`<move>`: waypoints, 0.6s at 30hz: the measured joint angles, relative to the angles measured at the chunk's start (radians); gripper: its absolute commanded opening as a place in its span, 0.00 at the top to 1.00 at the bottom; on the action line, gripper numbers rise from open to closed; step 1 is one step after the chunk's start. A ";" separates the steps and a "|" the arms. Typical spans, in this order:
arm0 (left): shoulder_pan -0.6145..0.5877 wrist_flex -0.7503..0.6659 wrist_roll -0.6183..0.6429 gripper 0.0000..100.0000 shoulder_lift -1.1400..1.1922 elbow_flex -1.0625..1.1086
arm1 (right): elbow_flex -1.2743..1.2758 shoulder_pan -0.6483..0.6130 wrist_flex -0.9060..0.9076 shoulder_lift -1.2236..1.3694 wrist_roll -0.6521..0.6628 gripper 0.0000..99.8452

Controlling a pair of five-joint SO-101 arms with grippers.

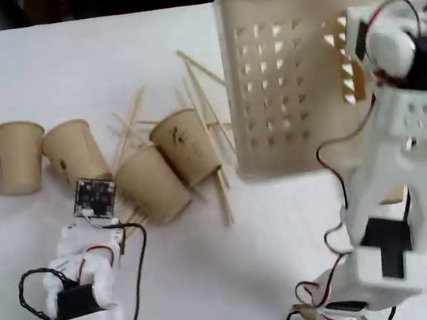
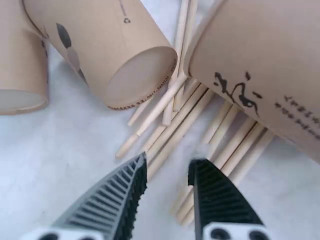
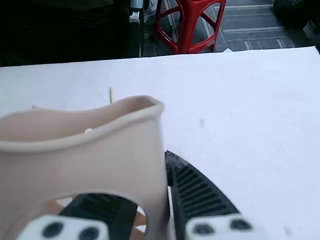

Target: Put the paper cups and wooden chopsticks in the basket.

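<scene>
The right claw (image 3: pixel 150 187) grips the basket (image 3: pixel 100 135) by its wall, seemingly tilting it toward the paper cups (image 1: pixel 77 151). The left claw (image 2: pixel 167 172) hovers half-open over the chopsticks (image 2: pixel 172 132).

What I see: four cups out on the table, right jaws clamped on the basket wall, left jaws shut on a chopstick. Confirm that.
Not quite. The left wrist view shows the left jaws open and empty above the chopsticks. The rest holds: four cups out on the table, right jaws clamped on the basket wall.
</scene>
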 measured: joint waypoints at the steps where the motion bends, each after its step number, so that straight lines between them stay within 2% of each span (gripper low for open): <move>1: 0.000 0.000 0.000 0.85 0.000 0.000 | 0.000 0.000 0.005 -0.029 0.000 0.98; 5: 0.000 0.000 0.000 0.85 0.000 0.000 | 0.077 0.003 0.012 -0.173 0.028 0.98; 10: 0.000 0.000 0.000 0.85 0.000 0.000 | 0.353 -0.003 -0.044 -0.364 0.064 0.98; 13: 0.000 0.000 0.000 0.85 0.000 0.000 | 0.617 -0.003 -0.199 -0.468 0.071 0.98; 18: 0.000 0.000 0.000 0.85 0.000 0.000 | 1.151 -0.026 -0.600 -0.687 0.071 0.98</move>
